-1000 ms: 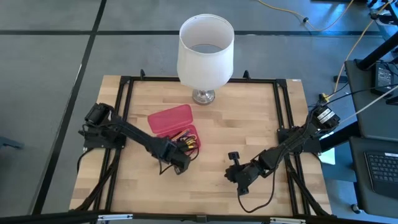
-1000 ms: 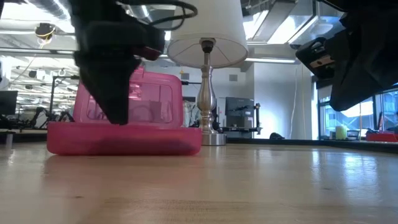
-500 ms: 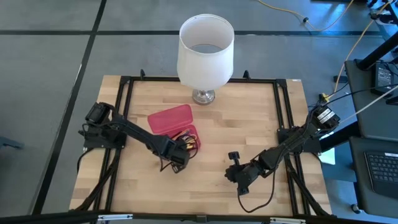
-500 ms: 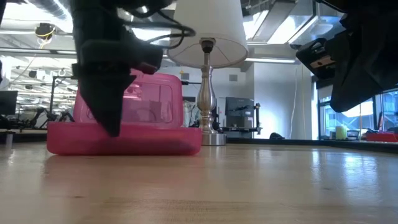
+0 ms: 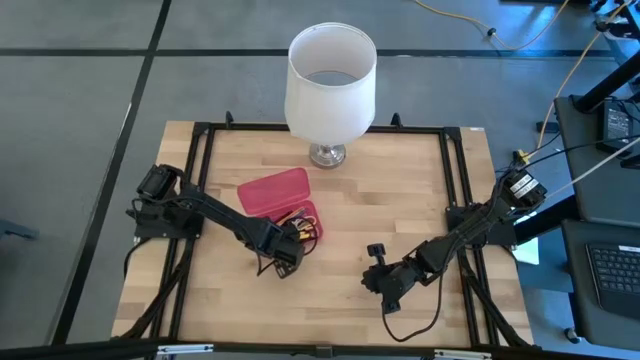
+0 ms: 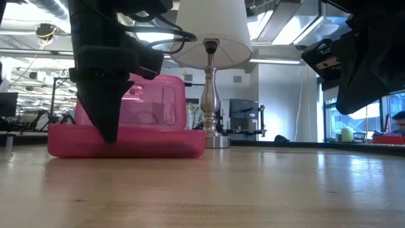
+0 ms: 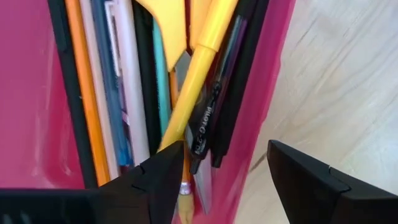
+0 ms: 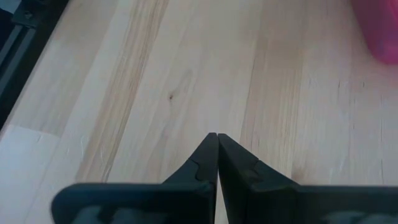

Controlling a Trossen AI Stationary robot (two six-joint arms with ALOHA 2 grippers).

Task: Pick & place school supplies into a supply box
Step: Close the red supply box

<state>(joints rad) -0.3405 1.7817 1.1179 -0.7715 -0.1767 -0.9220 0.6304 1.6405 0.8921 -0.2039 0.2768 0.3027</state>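
Lying side by side in the box (image 5: 300, 222), the pens and pencils (image 7: 134, 81) all point along its length, and you can see in the left wrist view that a yellow pencil (image 7: 198, 74) lies slanted beside the black pens. The box itself stands on the table (image 5: 400, 210) in front of the lamp (image 5: 331, 80), with its lid (image 5: 272, 191) folded back toward the lamp. Your left gripper (image 5: 290, 252) is directly over the near end of the box, fingers spread wide and holding nothing; one finger (image 7: 158, 180) is above the supplies and the other is outside the wall, so the wall passes between them. Your right gripper (image 5: 376, 252) waits well apart on the bare wood, fingers pressed together and empty. I think the left arm is the nearer one for any further move at the box.
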